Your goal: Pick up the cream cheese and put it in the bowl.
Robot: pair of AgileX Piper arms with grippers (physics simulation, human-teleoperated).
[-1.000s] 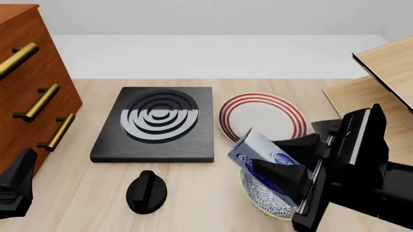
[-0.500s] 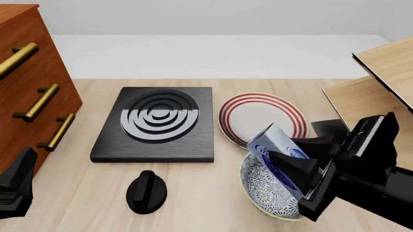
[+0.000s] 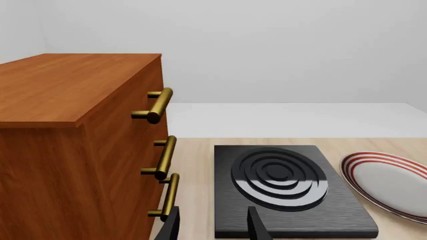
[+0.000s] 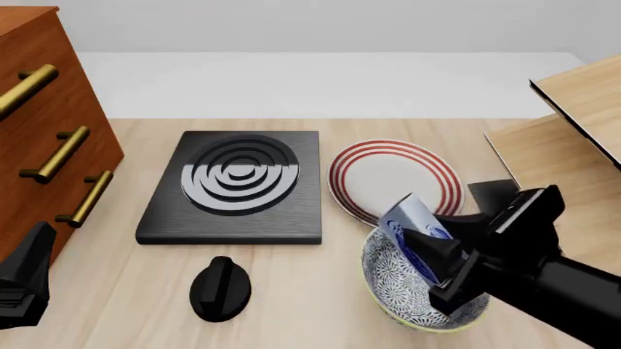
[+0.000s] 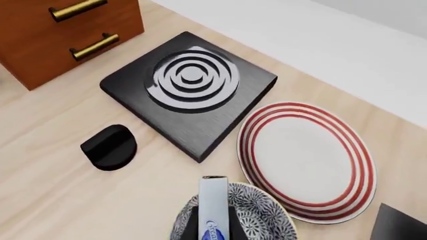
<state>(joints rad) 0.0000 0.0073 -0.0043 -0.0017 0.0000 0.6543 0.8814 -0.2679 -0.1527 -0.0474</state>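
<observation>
Blue-patterned bowl (image 4: pixel 396 286), cream cheese (image 4: pixel 411 227) tilted over it, right pincer (image 4: pixel 441 249) clamped.

Right arm: enters from the worktop's near right corner, reaching inward. Right gripper (image 4: pixel 427 243): fingers clamped on the cream cheese (image 4: pixel 412 222), which is held on edge, tilted, its lower end inside the bowl (image 4: pixel 388 280).

Left arm: parked at the near left corner. Left gripper (image 3: pixel 212 225): fingers parted, holding nothing, pointing toward the far edge.
</observation>
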